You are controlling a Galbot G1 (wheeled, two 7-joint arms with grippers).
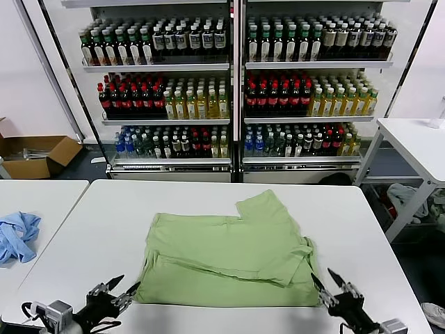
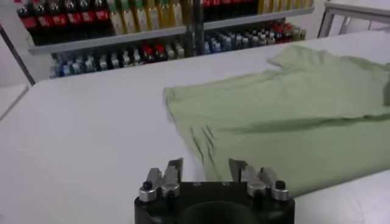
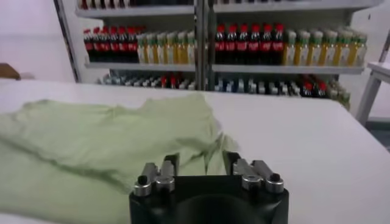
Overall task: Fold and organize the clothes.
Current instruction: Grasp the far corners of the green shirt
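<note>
Both grippers sit at the bottom edge of the head view. At lower left, the left gripper (image 1: pixel 117 291) has its fingers spread apart and holds nothing, its tips just beside the shirt's (image 1: pixel 233 257) near left corner. At lower right, the right gripper (image 1: pixel 332 285) is likewise spread and empty, just beside the shirt's near right corner. Each wrist view shows its own gripper, left (image 2: pixel 206 170) and right (image 3: pixel 200 163), with a clear gap between the fingers and green cloth (image 2: pixel 292 115) (image 3: pixel 103 143) lying beyond them.

Folded roughly in half, the light green shirt lies in the lower middle of the frame on the white table (image 1: pixel 104 216), one sleeve sticking out toward upper right. A crumpled blue cloth (image 1: pixel 15 236) lies on another table at left. Shelves of bottles (image 1: pixel 229 90) fill the upper frame, and a cardboard box (image 1: pixel 35 154) sits on the floor at left.
</note>
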